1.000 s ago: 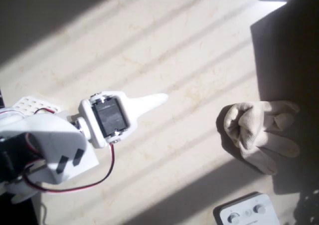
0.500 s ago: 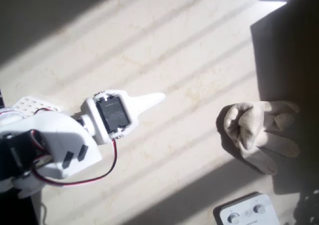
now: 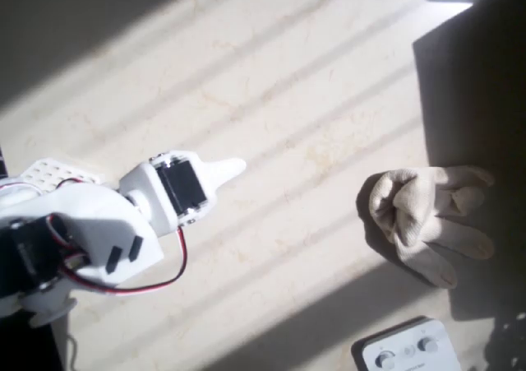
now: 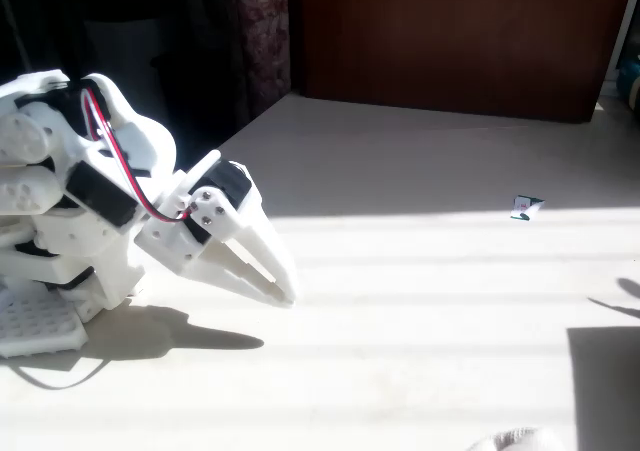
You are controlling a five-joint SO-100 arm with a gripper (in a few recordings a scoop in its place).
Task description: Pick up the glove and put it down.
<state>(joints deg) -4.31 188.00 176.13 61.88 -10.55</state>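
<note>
One gripper [image 3: 226, 171], fingers closed together and empty, sits at centre-left of the overhead view; the glove [image 3: 427, 215] lies well apart at right, its long axis running roughly left-right, half in shadow. Fixed view: the gripper [image 4: 280, 286] tilts downward above the table [image 4: 420, 301], the glove [image 4: 520, 439] barely showing at the bottom edge.

In the fixed view the cream soft fabric work glove [image 4: 515, 439] is cut by the bottom edge, a sliver showing. Overhead, the white box with round knobs [image 3: 404, 351], below the glove, runs off the bottom edge. The small green-and-white card [image 4: 524, 207] is too small to read.
</note>
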